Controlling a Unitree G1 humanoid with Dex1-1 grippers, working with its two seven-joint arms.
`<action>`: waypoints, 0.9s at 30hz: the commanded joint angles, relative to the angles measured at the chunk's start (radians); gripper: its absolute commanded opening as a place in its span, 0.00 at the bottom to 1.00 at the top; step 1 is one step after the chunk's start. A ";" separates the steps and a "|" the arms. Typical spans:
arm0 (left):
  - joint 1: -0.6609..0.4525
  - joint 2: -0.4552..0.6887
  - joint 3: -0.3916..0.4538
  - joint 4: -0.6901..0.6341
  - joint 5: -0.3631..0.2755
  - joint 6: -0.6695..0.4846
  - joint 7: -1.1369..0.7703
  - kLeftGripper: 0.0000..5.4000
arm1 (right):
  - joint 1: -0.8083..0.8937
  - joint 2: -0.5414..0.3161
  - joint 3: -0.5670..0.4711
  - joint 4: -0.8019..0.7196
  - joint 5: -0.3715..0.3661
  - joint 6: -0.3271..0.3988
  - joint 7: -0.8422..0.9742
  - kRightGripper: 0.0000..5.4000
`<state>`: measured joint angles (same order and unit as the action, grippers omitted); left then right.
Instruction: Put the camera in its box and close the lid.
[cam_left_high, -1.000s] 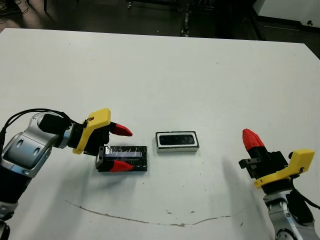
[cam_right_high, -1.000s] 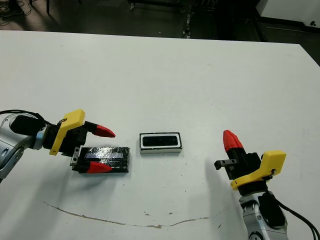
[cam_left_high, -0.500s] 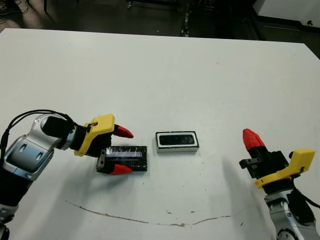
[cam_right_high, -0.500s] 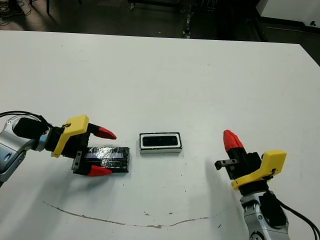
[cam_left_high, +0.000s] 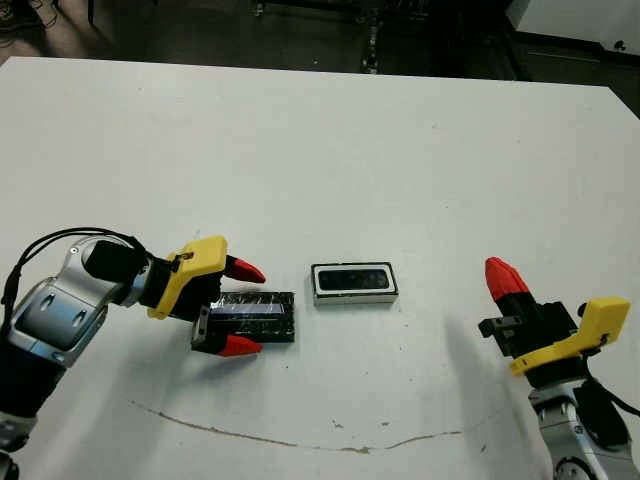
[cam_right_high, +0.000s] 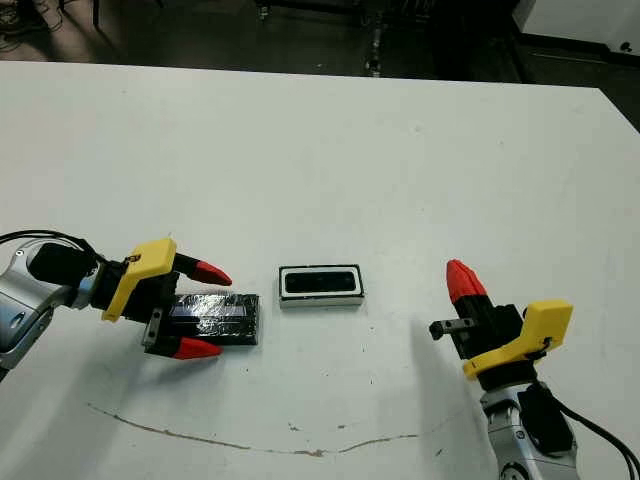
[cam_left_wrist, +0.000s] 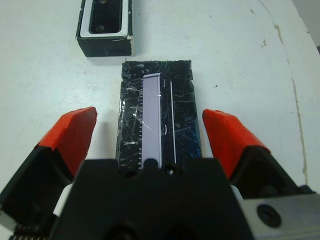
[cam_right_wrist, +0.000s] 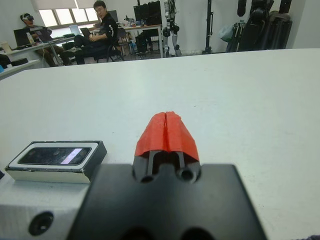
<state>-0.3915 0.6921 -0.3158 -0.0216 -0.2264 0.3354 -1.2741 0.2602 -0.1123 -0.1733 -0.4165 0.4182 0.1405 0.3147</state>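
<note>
The box (cam_left_high: 354, 297), a white tray with a dark rim, sits mid-table with the black camera (cam_left_high: 353, 279) lying flat inside it. Just to its left the glossy black lid (cam_left_high: 255, 316) with its pale stripe lies flat on the table. My left gripper (cam_left_high: 242, 308) is open and low over the lid's left end, one red finger (cam_left_wrist: 75, 135) on each long side, with gaps showing. My right gripper (cam_left_high: 503, 277) is shut and holds nothing, standing apart to the right of the box (cam_right_wrist: 55, 167).
A thin brown curved mark (cam_left_high: 300, 440) runs along the table near the front edge. Dark floor with stands lies beyond the far edge. In the right wrist view, people (cam_right_wrist: 105, 25) sit at desks far behind the table.
My left gripper has settled lower: its near finger, earlier over the lid's top, now sits beside the lid's near edge. The lid, box and right arm have not moved.
</note>
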 joint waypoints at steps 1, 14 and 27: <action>0.028 -0.011 0.010 0.001 0.001 0.008 0.027 1.00 | 0.004 -0.014 -0.004 0.005 0.011 0.008 0.003 0.00; 0.053 -0.044 0.035 0.029 -0.054 0.033 0.029 0.73 | 0.000 -0.015 0.000 0.010 0.012 0.017 -0.002 0.00; 0.045 -0.048 0.039 0.051 -0.060 -0.003 0.006 0.59 | 0.001 -0.025 -0.004 -0.008 0.003 0.049 -0.028 0.00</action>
<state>-0.3489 0.6437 -0.2799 0.0209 -0.2893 0.3361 -1.2605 0.2576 -0.1195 -0.1703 -0.4185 0.4237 0.1694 0.2963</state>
